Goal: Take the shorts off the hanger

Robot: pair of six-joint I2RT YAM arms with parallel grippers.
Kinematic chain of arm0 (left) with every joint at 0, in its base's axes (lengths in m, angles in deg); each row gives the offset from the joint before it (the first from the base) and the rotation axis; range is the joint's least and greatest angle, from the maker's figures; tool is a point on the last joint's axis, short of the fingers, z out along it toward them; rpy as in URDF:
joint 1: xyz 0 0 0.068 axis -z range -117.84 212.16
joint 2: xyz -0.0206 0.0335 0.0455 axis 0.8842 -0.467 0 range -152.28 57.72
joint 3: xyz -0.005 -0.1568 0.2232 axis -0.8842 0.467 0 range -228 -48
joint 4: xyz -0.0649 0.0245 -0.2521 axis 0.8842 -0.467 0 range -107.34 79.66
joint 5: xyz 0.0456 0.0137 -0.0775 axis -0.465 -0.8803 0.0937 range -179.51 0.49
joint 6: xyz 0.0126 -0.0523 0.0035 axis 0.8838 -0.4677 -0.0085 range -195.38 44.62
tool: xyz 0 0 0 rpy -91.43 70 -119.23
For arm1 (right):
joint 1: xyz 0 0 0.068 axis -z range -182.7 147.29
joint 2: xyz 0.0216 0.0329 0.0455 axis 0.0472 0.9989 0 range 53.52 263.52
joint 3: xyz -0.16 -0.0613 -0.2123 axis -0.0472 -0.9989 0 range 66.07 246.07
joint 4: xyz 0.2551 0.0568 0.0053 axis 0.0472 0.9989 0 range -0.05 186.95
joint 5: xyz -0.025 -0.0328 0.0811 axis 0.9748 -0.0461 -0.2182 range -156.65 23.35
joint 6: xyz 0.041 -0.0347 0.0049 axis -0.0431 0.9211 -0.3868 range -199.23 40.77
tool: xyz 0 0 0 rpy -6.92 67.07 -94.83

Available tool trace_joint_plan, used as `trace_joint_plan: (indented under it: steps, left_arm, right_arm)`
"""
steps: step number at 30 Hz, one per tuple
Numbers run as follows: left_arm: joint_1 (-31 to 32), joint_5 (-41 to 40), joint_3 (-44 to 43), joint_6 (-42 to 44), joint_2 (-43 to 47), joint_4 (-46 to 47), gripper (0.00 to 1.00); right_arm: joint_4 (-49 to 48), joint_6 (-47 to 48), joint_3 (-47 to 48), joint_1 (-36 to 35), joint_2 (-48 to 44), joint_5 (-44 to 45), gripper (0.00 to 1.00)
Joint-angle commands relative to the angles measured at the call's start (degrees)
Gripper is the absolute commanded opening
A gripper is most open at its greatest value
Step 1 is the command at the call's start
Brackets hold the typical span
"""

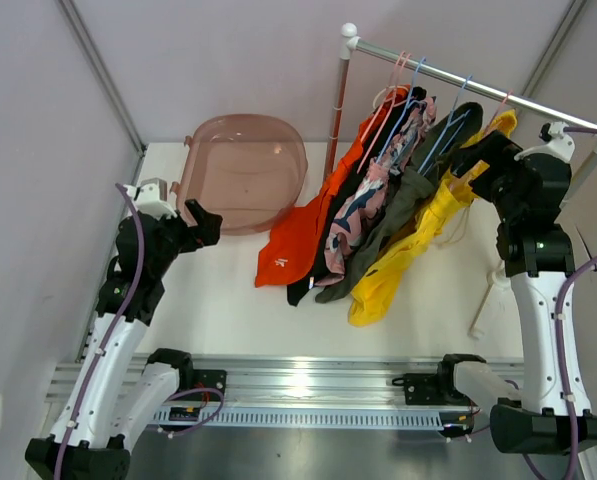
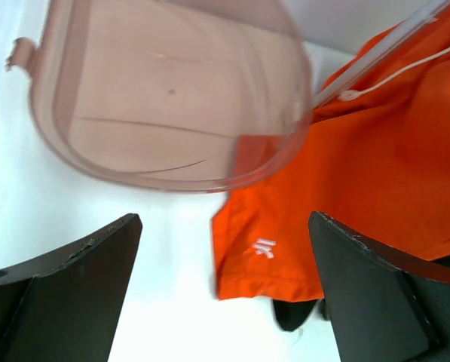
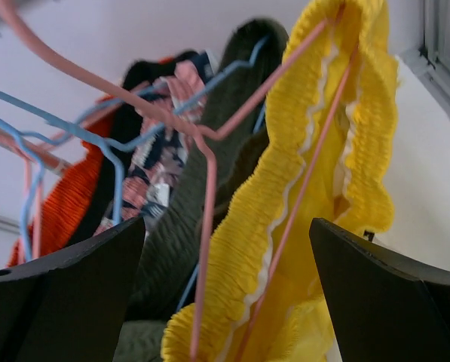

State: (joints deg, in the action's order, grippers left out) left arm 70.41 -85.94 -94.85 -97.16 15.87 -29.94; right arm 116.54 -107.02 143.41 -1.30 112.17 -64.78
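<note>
Five shorts (image 1: 378,215), orange through yellow, on hangers (image 1: 406,75) along the rail (image 1: 438,70), upper right of frame, hems resting on the counter (image 1: 228,290); left tool (image 1: 206,222) released beside pink tub (image 1: 243,170); right tool (image 1: 463,160) released at the yellow pair (image 1: 418,240)

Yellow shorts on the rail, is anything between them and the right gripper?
Nothing visible. The open right gripper faces the yellow shorts directly, their waistband stretched on a pink hanger; the olive shorts hang behind them.
</note>
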Motion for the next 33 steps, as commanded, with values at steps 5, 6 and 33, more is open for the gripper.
trace_joint_plan:
  steps: [5,6,33]
  left_arm:
    - [0.54,-6.04,-1.93,2.62,1.33,-2.99,0.99]
    - [0.54,-5.86,-1.93,2.36,1.41,-2.91,0.99]
    - [0.54,-1.99,-0.79,1.3,1.59,-2.2,0.99]
  right_arm:
    - [-5.49,2.21,-2.72,-1.06,-5.48,1.29,1.0]
    - [-5.5,2.04,-2.63,-1.15,-4.96,1.3,0.99]
    - [-6.38,6.96,3.26,-5.1,3.14,5.69,0.27]
